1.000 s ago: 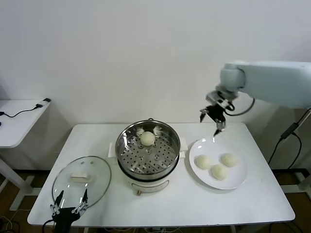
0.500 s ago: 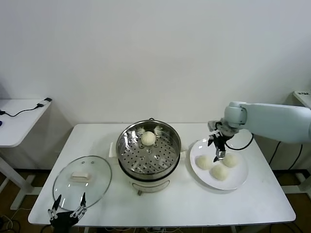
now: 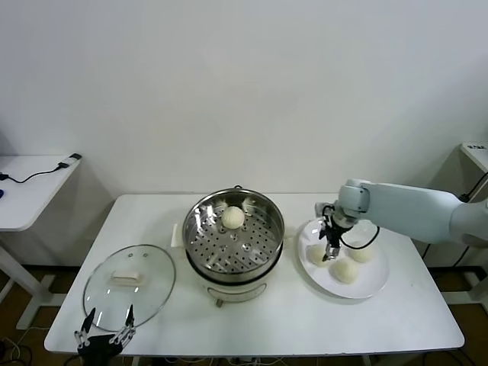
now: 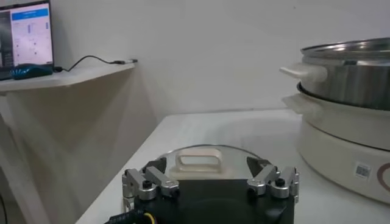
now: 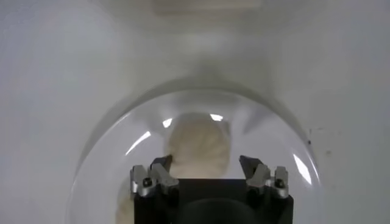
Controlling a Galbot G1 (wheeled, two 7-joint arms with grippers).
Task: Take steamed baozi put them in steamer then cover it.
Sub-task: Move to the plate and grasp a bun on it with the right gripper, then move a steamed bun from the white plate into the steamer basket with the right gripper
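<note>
right gripper [image 3: 329,248] angled down, jaws straddling a baozi [image 5: 198,144].

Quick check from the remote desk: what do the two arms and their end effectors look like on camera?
The right arm is a smooth, pale grey-white tube with a rounded wrist joint and a thin black cable looping beside it. The right end effector is small, black and silver. The left end effector has a black body and two silver-grey fingers fixed with dark screws.
</note>
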